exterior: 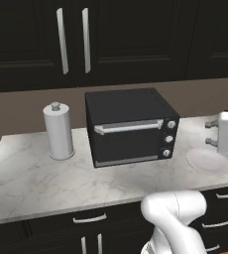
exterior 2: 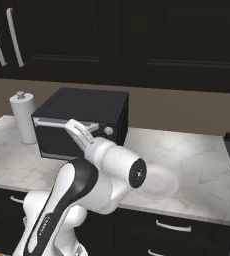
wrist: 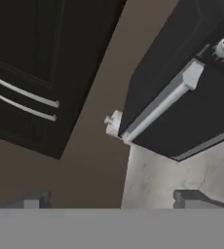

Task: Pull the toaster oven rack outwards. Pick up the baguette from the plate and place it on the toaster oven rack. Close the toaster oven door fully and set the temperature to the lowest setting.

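White arm segments fill the lower left of the right base view, and from them the gripper (exterior 2: pixel 79 131) reaches up toward the toaster oven (exterior 2: pixel 82 122), ending well short of its door handle. In the hand view two dark fingertips (wrist: pixel 194 198) rise at the bottom, one at each side of the frame with a broad gap between, so the jaws stand spread and hold nothing.

Judging from how things lie, the task has barely begun. The toaster oven door (exterior: pixel 128 141) sits upright and shut at the middle of the left base view, its silver bar handle (exterior: pixel 130 127) running along the top edge. With the door shut, the rack is hidden inside, so nothing has been pulled out. Opening the door, drawing the rack, moving the bread, closing up and turning the temperature knob all appear to remain.

On the marble desk (exterior: pixel 31 173), the plate (exterior: pixel 208 161) lies at the right of the left base view, near the oven's right side. No baguette can be made out on it; its surface reads as plain white, partly cut off by the robot's own arm in the right base view. Three silver knobs (exterior: pixel 169 139) stand in a column on the oven's front right, their settings too small to read. A white canister (exterior: pixel 59 130) stands left of the oven.
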Available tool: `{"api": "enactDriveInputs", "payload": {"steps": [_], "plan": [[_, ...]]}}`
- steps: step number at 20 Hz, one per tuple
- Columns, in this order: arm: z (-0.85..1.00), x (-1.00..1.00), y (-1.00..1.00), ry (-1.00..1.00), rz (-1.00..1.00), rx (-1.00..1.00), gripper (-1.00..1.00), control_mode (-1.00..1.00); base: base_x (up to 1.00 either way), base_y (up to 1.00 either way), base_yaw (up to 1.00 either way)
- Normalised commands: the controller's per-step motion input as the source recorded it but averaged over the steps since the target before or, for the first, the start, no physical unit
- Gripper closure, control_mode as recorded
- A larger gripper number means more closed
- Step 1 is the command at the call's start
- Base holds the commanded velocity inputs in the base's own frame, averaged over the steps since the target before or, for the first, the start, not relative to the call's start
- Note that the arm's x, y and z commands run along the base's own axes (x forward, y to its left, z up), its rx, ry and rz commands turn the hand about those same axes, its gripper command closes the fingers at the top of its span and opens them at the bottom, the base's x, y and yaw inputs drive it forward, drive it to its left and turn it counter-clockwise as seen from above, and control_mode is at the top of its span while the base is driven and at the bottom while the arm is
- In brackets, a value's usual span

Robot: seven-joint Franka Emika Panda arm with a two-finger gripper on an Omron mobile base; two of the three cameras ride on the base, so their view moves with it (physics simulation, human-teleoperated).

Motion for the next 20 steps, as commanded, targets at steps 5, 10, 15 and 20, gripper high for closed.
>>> {"api": "enactDriveInputs", "payload": {"steps": [5, 10, 15, 20], "plan": [[-0.60, 0.14, -0.09, 0.00, 0.00, 0.24, -1.00, -1.00, 0.00, 0.00, 0.00], [-0.32, 0.56, 0.00, -0.03, -0.03, 0.02, -1.00, -1.00, 0.00, 0.00, 0.00], [-0.30, 0.71, -0.12, 0.00, -0.02, 0.00, -1.00, -1.00, 0.00, 0.00, 0.00], [-0.49, 0.46, -0.29, 0.00, 0.00, 0.00, -1.00, -1.00, 0.00, 0.00, 0.00]]}}
